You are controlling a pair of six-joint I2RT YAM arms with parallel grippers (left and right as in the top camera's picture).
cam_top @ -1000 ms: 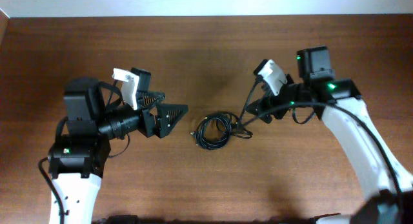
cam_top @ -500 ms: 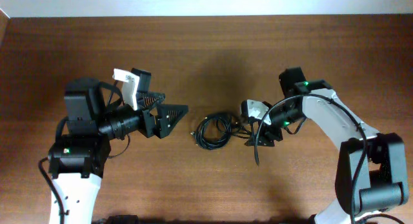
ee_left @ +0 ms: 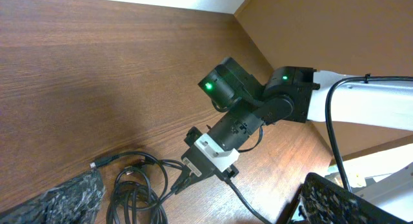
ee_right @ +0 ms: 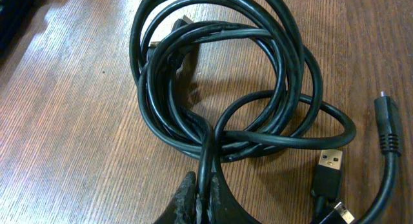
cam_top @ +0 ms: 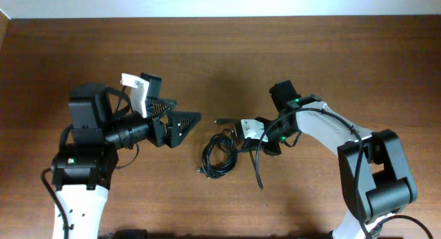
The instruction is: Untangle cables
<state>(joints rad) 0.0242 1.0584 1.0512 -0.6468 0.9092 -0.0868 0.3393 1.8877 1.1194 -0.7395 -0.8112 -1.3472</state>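
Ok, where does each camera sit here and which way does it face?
Overhead: fixed above the table, looking straight down; left arm and right arm show, left gripper open, right gripper at the cables.
Left wrist: raised above the table, facing across it toward the right arm; its own fingers show at the bottom corners.
Right wrist: low over the table, facing the cables close up; its own fingers pinch one strand at the bottom edge.
Shared: overhead and left wrist both show the right gripper at the cables.

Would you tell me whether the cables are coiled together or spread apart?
Coiled together: the cables loop over one another in one bundle, pinched by the right gripper.
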